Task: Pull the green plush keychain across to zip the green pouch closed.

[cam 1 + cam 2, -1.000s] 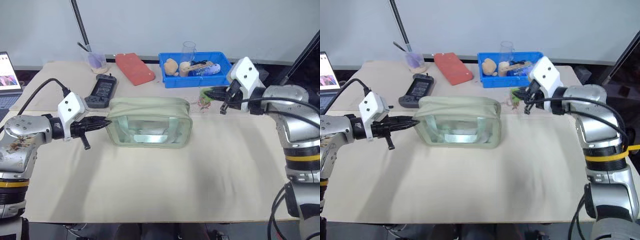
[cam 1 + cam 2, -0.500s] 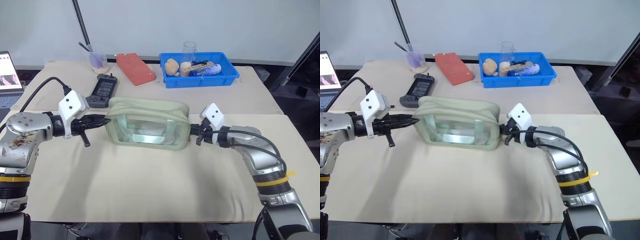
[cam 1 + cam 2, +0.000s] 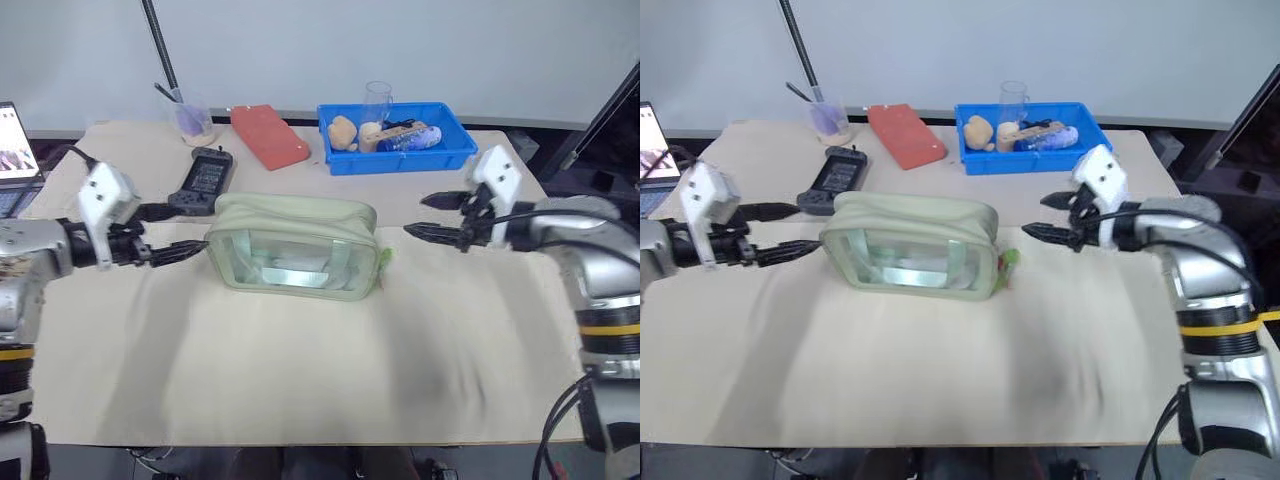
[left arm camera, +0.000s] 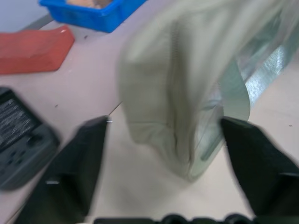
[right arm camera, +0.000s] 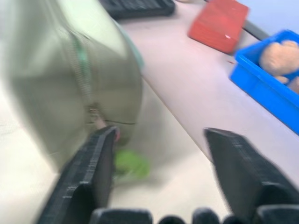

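With both grippers standing clear of the green pouch [image 3: 297, 247], the zipping itself looks finished, or very nearly so: the top seam reads as shut along its length in the left wrist view, and the green plush keychain [image 3: 384, 258] lies at the pouch's right end, resting on the table [image 3: 330, 370] just beside the bag's lower corner. I judge the step in hand to be the release and retreat, so what remains calls for little more than drawing the arms away without catching the charm or nudging the bag. On the left, the left gripper [image 3: 172, 232] points across toward the pouch's left end, its fingers spread wide, the tips near the fabric but holding nothing. On the right, the right gripper [image 3: 437, 215] hovers above the table, apart from the pouch's right end, aimed back at it, its fingers likewise apart and empty.
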`<action>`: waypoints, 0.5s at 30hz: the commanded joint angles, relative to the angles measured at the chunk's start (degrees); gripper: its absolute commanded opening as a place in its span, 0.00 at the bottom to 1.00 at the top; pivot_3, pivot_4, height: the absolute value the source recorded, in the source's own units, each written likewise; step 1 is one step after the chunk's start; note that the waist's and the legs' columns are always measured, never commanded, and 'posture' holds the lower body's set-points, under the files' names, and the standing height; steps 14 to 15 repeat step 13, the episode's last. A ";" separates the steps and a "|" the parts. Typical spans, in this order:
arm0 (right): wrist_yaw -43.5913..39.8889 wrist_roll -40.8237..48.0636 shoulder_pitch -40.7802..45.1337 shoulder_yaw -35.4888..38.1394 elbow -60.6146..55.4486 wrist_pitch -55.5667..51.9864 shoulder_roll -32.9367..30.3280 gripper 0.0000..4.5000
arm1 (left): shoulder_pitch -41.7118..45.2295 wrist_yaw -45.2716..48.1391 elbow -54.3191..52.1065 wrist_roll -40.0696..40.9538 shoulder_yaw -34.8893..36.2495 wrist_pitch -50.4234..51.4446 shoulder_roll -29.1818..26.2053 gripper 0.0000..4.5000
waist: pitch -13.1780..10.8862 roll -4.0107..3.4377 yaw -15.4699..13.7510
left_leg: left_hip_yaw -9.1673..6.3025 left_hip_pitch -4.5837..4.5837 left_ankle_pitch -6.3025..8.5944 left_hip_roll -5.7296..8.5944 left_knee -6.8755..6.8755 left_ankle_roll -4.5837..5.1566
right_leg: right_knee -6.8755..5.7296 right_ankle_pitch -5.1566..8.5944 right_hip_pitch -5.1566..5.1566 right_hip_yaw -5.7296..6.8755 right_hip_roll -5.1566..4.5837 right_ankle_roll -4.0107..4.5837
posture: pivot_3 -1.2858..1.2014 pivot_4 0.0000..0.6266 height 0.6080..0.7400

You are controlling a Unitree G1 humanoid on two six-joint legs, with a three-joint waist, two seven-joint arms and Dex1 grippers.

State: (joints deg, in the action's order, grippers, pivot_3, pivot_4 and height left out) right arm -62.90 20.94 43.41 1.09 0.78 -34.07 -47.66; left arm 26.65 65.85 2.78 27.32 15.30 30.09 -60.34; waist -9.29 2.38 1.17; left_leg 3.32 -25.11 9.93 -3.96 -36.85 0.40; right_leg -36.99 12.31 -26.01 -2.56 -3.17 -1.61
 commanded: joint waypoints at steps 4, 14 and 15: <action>-2.39 12.59 8.86 5.93 -10.76 -12.78 -4.35 0.99 | 3.51 3.54 3.27 7.18 8.17 8.89 -7.22 1.00 | -0.03 -0.04 -0.01 | 0.01 -0.01 0.00 -0.03 0.02 0.00 | -0.05 0.02 -0.09 0.02 0.00 0.02 | 0.52 0.24 1.00; 2.89 18.33 11.40 7.45 -15.12 -18.27 -4.18 0.99 | 4.72 4.23 4.44 6.21 7.11 8.06 -8.35 1.00 | -0.02 -0.04 -0.61 | 0.08 -0.05 0.00 0.03 -0.02 -0.02 | -0.03 0.08 -0.08 0.04 -0.13 0.16 | 0.52 0.24 1.00; 2.89 18.33 11.40 7.45 -15.12 -18.27 -4.18 0.99 | 4.72 4.23 4.44 6.21 7.11 8.06 -8.35 1.00 | -0.02 -0.04 -0.61 | 0.08 -0.05 0.00 0.03 -0.02 -0.02 | -0.03 0.08 -0.08 0.04 -0.13 0.16 | 0.52 0.24 1.00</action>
